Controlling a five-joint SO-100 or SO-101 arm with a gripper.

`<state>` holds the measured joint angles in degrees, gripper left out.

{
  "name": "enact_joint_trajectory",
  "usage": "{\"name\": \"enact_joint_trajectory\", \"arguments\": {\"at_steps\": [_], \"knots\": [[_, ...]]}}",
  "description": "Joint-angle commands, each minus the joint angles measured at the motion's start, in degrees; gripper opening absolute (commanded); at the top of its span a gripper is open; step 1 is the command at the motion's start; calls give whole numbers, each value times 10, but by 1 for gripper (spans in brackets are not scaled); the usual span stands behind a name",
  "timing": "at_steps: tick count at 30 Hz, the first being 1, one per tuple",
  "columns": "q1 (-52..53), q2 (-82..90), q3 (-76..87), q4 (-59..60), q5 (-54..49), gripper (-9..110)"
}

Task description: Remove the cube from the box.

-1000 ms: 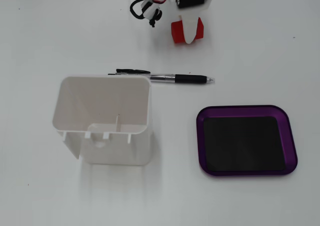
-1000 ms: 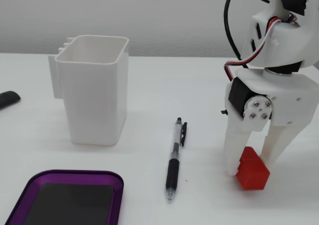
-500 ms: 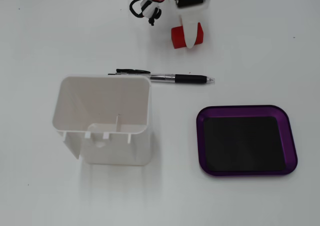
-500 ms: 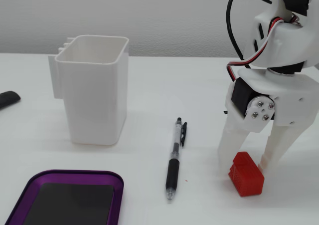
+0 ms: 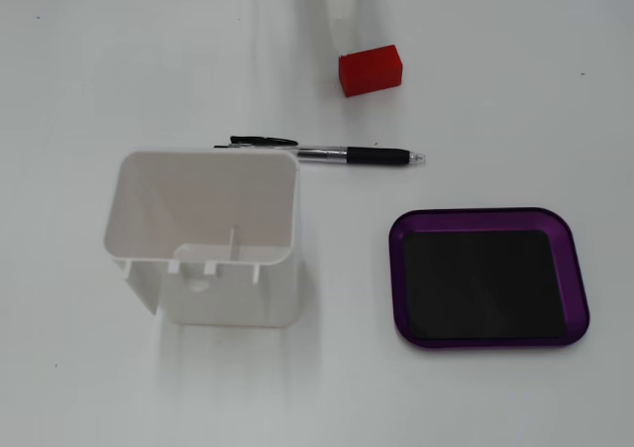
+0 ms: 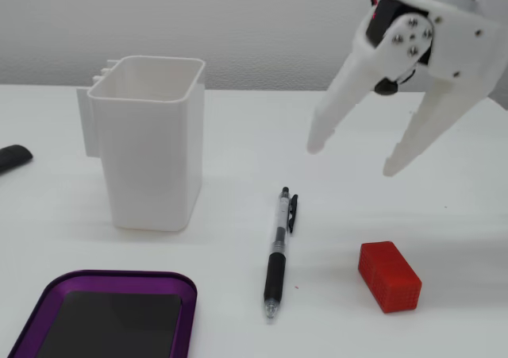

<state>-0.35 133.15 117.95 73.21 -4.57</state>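
Observation:
The red cube (image 5: 370, 70) lies on the white table above the pen in a fixed view; it also shows as the ribbed red cube (image 6: 388, 275) at lower right, resting flat and free. The purple box (image 5: 487, 277) with its black floor sits at lower right and holds nothing; its corner shows as the box (image 6: 95, 280) at bottom left. My white gripper (image 6: 351, 159) hangs open above the table, well over the cube and touching nothing. From above, only one white finger (image 5: 342, 9) pokes in at the top edge.
A tall white plastic bin (image 5: 203, 237) stands left of centre, also seen as the bin (image 6: 148, 142). A black and silver pen (image 5: 342, 154) lies between the bin and the cube. A dark object (image 6: 13, 157) sits at the left edge.
The gripper let go of the cube, opened wide and rose away toward the arm's base. The cube stays on the table where it was set down.

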Motion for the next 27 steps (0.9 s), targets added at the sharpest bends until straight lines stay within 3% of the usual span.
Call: {"name": "enact_joint_trajectory", "arguments": {"at_steps": [1,9,21,27], "knots": [[44,121,24,10,-35,21],[142,338,245,-22,-76,21],[139,612,504,-14,-73,22],[112,647,570,-14,-73,22]]}}
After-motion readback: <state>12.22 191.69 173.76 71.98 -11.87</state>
